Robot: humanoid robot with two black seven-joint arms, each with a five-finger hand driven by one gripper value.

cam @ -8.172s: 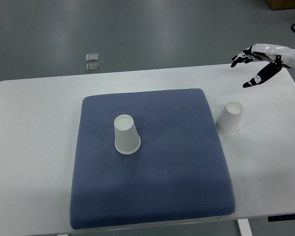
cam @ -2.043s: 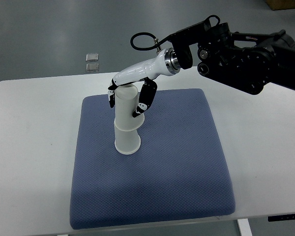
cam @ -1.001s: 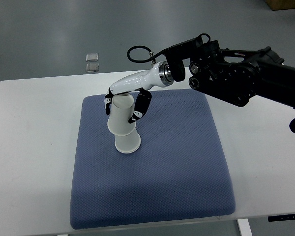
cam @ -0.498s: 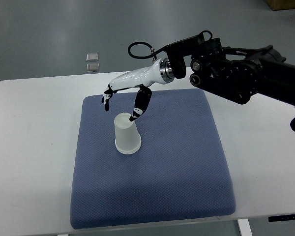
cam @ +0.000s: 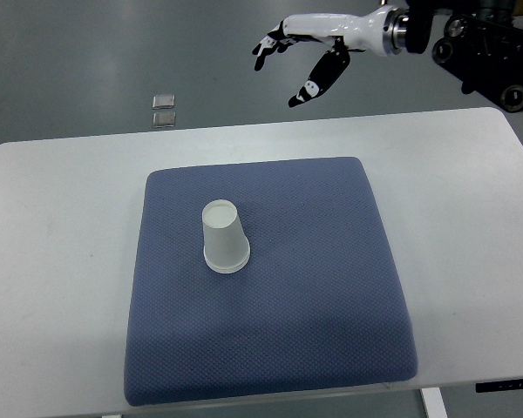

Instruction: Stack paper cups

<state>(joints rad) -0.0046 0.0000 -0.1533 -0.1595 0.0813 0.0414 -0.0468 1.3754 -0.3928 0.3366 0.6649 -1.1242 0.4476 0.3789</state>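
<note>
Two white paper cups (cam: pixel 223 237) stand nested as one upside-down stack on the blue mat (cam: pixel 314 287), left of the mat's middle. My right hand (cam: pixel 288 65) hovers high above the table's far edge, well away from the stack, fingers spread and holding nothing. Its white forearm and black arm (cam: pixel 471 43) run in from the top right corner. The left arm does not show.
The mat lies on a white table (cam: pixel 52 261). Two small square grey things (cam: pixel 164 110) lie on the floor beyond the table's far edge.
My right hand let go of the stacked cups and pulled back up and to the right, away from the mat. The stack stays where it was set.
</note>
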